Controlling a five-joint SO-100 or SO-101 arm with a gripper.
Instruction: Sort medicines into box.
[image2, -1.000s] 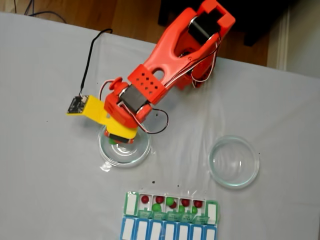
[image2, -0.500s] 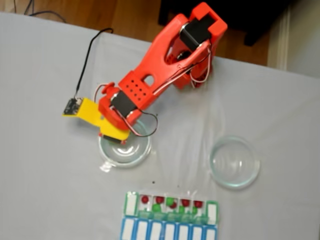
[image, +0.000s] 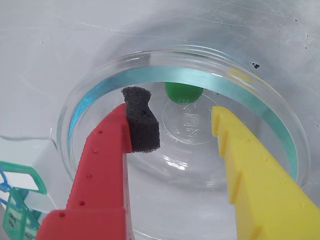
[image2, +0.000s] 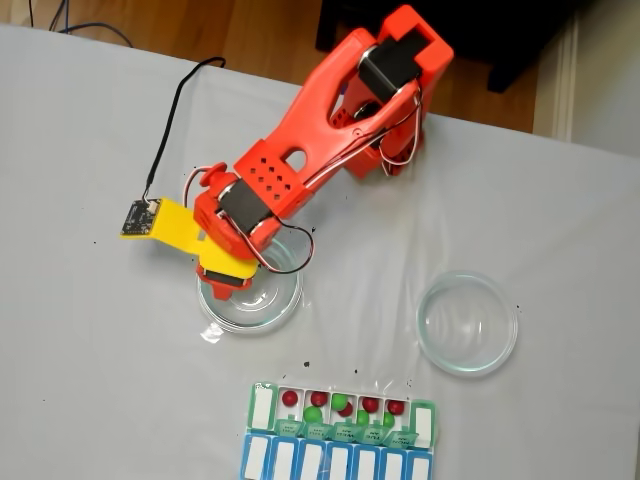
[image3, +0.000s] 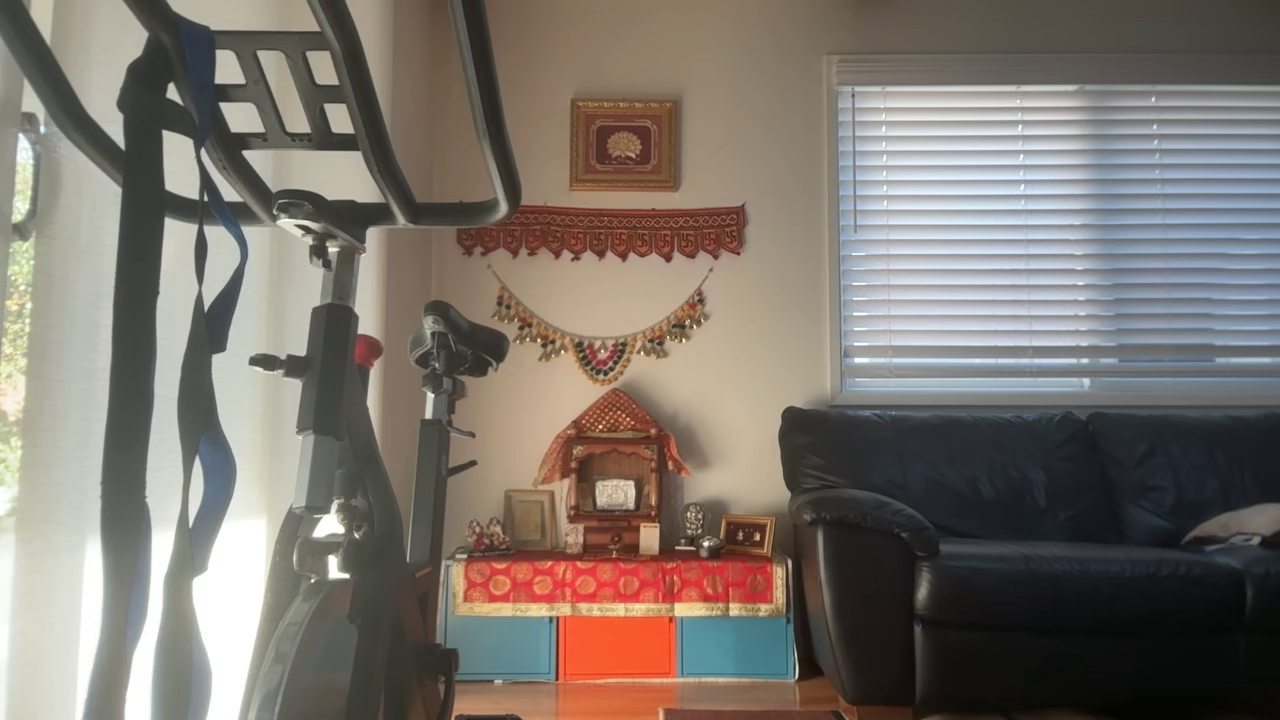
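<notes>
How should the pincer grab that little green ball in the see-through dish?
The small round green ball sits on the floor of the clear round plastic dish, just ahead of the open pincer. Being round, it has no best side: probably come from above, with the foam-padded red finger and yellow finger straddling its widest middle, then close gently.

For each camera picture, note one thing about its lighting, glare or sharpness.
Wrist view: bright glare on the clear dish rim; the green ball is fairly sharp between the open gripper fingers. Fixed view: even, soft light, slightly blurry pill box. Other view: dim room, backlit by the window blinds.
</notes>
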